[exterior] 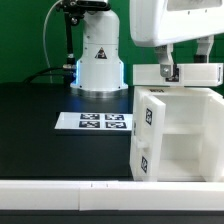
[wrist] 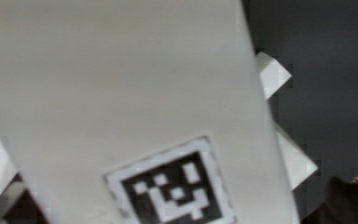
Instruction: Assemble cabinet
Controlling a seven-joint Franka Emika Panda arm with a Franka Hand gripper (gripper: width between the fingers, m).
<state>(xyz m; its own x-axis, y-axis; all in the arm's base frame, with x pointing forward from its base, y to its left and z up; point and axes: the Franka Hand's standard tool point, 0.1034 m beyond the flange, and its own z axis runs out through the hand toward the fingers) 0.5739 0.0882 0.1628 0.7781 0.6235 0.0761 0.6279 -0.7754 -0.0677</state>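
We note the cabinet [exterior: 175, 135] at the lower right of the exterior frame, standing on the black table [exterior: 40, 120]. It is a white box with open shelved compartments facing the exterior camera, and two black-and-white tags on the face turned toward the exterior view's left. A flat white panel [exterior: 195, 74] sits across its top, at the right edge of the frame.

The gripper [exterior: 170, 70] comes down from the white arm in the upper right and meets that top panel near its middle. We see a dark finger at the panel's edge, but whether the fingers are clamped on it or merely standing apart around it we cannot tell.

In the wrist view, a broad white panel [wrist: 131, 100] fills most of the frame, bearing one tag [wrist: 172, 190]. The picture is blurred.

The marker board [exterior: 93, 122] lies flat at centre frame, just beside the cabinet. The white robot base [exterior: 98, 62] stands behind it, upper centre. A white strip [exterior: 60, 198] runs along the bottom.
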